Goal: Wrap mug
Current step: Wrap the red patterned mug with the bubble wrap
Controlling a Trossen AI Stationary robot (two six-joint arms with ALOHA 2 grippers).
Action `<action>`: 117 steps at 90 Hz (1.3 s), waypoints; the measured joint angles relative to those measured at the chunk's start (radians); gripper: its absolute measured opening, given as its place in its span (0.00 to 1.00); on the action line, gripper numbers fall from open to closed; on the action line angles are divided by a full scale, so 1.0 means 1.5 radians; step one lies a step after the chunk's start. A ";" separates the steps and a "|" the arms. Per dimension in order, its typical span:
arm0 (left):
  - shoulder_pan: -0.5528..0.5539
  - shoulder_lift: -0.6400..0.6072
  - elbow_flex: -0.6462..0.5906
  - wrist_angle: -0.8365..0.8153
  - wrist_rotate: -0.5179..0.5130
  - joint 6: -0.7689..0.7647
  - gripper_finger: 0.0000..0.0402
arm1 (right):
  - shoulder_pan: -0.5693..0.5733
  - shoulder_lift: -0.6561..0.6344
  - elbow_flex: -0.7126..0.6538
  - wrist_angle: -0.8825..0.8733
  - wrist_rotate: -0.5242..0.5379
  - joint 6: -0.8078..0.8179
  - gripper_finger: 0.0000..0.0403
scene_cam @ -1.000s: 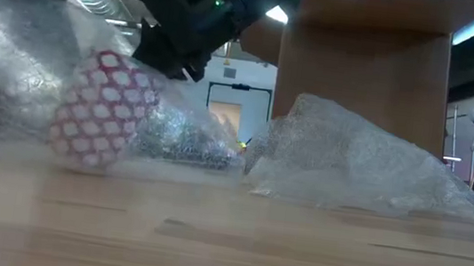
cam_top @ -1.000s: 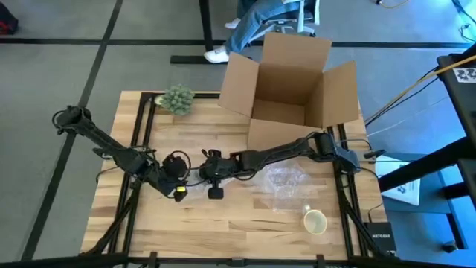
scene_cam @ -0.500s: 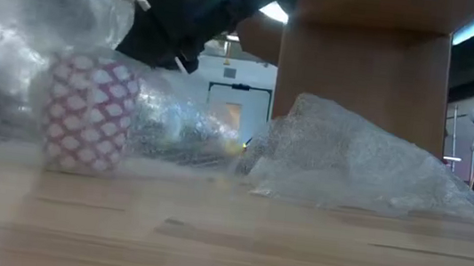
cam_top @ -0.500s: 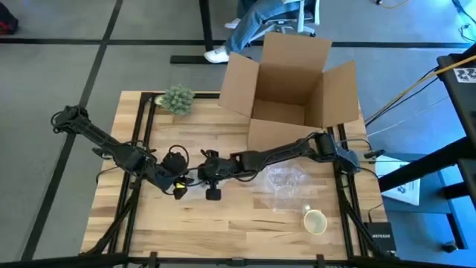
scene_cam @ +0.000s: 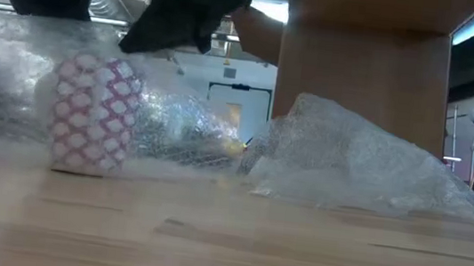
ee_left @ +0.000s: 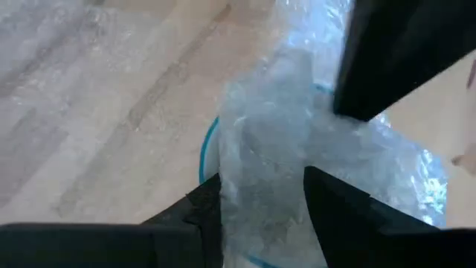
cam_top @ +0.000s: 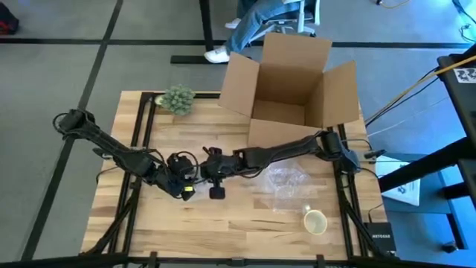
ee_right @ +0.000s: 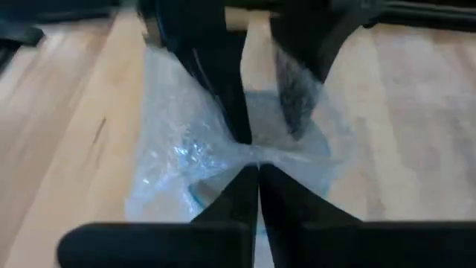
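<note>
1. Both arms reach low over the worktop point(cam_top: 223, 223) and meet near its middle, the left gripper point(cam_top: 184, 181) and right gripper point(cam_top: 209, 170) just beside each other above the mug point(scene_cam: 94, 115)
2. The right wrist view shows the right gripper pinched tight on a gathered fold of bubble wrap point(ee_right: 216, 152)
3. In the left wrist view the left gripper has its fingers point(ee_left: 338, 205) a little apart with wrap bunched between them
4. Only the low view shows the mug's pink-and-white pattern; it stands upright, long axis vertical, swathed in wrap
5. From above the mug is hidden under the grippers
6. More wrap point(cam_top: 282, 182), a cup point(cam_top: 314, 221), a box point(cam_top: 294, 85) and a plant point(cam_top: 177, 98) lie apart
</note>
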 joint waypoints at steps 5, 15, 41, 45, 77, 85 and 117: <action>0.000 -0.001 -0.004 -0.002 0.015 -0.002 0.36 | 0.000 0.000 0.019 -0.003 0.000 0.000 0.00; 0.000 0.005 -0.006 -0.008 0.032 -0.004 0.36 | 0.001 0.006 0.028 0.035 0.000 0.001 0.00; 0.000 0.002 -0.005 -0.003 0.024 -0.004 0.36 | 0.001 0.032 0.026 -0.017 0.029 0.001 0.00; 0.000 0.003 -0.005 -0.003 0.025 0.000 0.36 | 0.001 0.020 0.026 -0.051 0.029 0.001 0.00; 0.000 0.002 -0.004 0.052 0.021 0.023 0.36 | 0.001 0.008 -0.099 -0.062 0.029 0.051 0.00; 0.000 0.001 -0.004 0.067 0.021 0.025 0.36 | 0.001 0.006 -0.130 -0.003 0.030 0.071 0.00; 0.008 0.001 -0.003 0.162 0.039 0.061 0.36 | 0.019 0.025 -0.147 0.087 0.048 0.088 0.00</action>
